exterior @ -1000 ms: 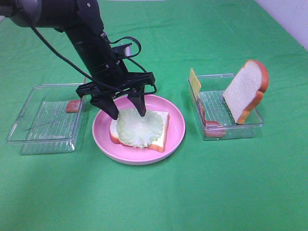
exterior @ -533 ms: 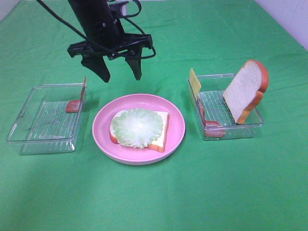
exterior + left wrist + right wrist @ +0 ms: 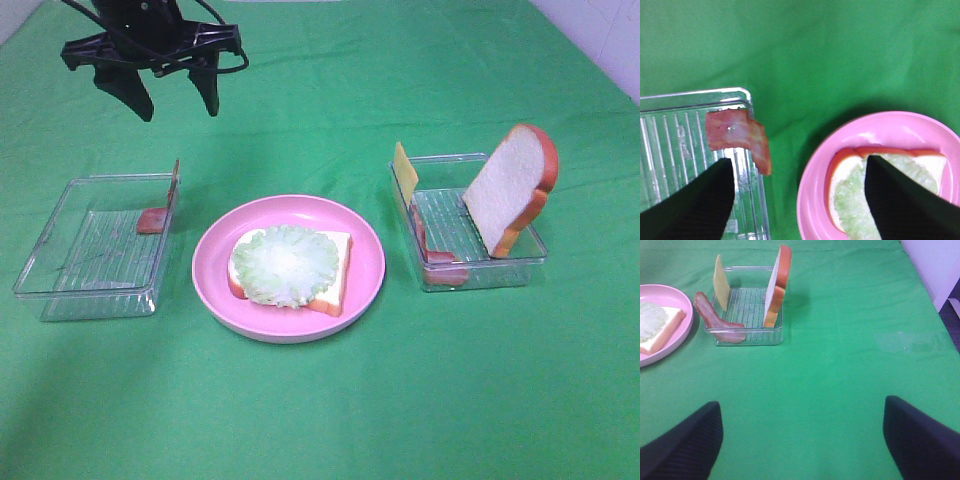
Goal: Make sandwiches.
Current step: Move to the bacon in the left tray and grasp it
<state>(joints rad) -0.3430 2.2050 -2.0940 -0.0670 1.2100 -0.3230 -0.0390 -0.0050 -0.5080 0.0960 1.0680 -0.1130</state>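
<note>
Bright even light, soft shadows; wrist views slightly blurred.

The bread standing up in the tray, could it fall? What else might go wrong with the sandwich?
Maybe. The bread slice stands tilted on its edge in the right tray, so a bump could tip it out. The bacon strip sits right at the edge of the left tray and might slip out when grabbed. The lettuce lies loose on the bottom bread, so another layer could slide it.

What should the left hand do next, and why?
Probably lower the open, empty left hand onto the bacon strip leaning in the left tray: lettuce already tops the bread on the pink plate, so bacon seems next.
</note>
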